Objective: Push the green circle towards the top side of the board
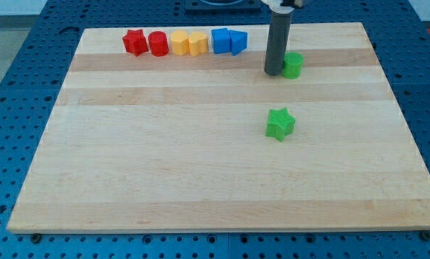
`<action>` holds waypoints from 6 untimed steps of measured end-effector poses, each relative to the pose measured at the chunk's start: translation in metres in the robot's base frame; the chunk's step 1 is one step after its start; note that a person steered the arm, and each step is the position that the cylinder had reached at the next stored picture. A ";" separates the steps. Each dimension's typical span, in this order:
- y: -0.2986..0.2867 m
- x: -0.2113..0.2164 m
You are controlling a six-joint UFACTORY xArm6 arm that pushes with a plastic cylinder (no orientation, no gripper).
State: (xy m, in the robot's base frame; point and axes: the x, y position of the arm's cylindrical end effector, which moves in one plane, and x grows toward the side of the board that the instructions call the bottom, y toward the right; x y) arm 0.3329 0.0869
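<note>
The green circle (293, 65) stands near the view's top, right of centre, on the wooden board (165, 165). My tip (274, 73) is at the end of the dark rod, right beside the green circle on its left, touching or almost touching it. A green star (280, 124) lies below them, near the board's middle right.
A row of blocks lies along the top edge: a red star (134, 42), a red circle (158, 44), a yellow block (180, 42), a second yellow block (197, 44), a blue cube (220, 40) and a second blue block (237, 42).
</note>
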 end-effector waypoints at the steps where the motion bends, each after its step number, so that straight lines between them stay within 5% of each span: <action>1: -0.004 0.021; 6: 0.036 -0.038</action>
